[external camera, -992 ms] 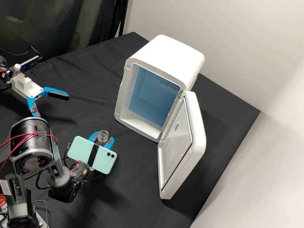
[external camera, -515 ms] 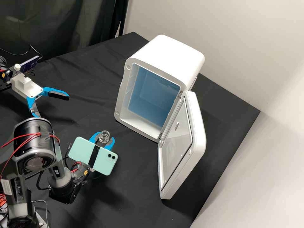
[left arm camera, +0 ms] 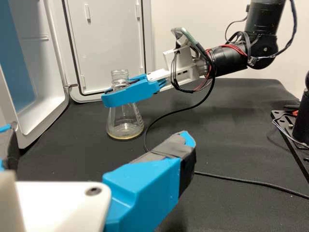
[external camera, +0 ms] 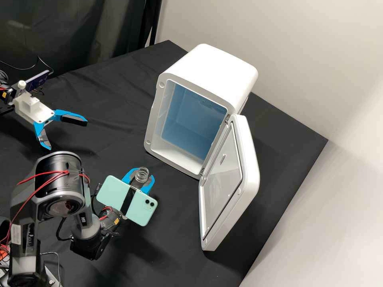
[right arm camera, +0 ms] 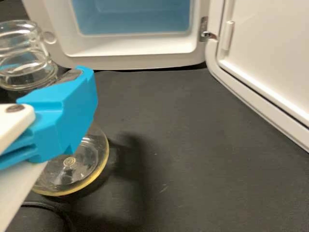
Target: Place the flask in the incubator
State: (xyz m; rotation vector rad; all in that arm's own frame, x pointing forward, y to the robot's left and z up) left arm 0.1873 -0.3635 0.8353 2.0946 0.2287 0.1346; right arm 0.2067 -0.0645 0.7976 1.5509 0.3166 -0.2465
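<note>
A clear conical flask [external camera: 140,175] stands upright on the black bench, in front of the open incubator. My right gripper [external camera: 140,182] is shut on its neck; a blue finger [right arm camera: 63,111] presses against the glass [right arm camera: 67,164]. In the left wrist view the flask [left arm camera: 124,121] appears with its base at bench level. The white incubator [external camera: 207,71] has a blue inside, and its door [external camera: 233,179] is swung wide open. My left gripper [external camera: 64,131] hangs open above the bench at the far left, with nothing between its fingers [left arm camera: 159,169].
A mint-green phone [external camera: 127,200] is strapped on the right wrist, just behind the flask. A black cable [left arm camera: 203,174] lies across the bench. The bench edge [external camera: 279,223] runs close beyond the open door.
The right arm has moved to the right, carrying the flask nearer to the incubator's opening. The left arm has stayed where it was.
</note>
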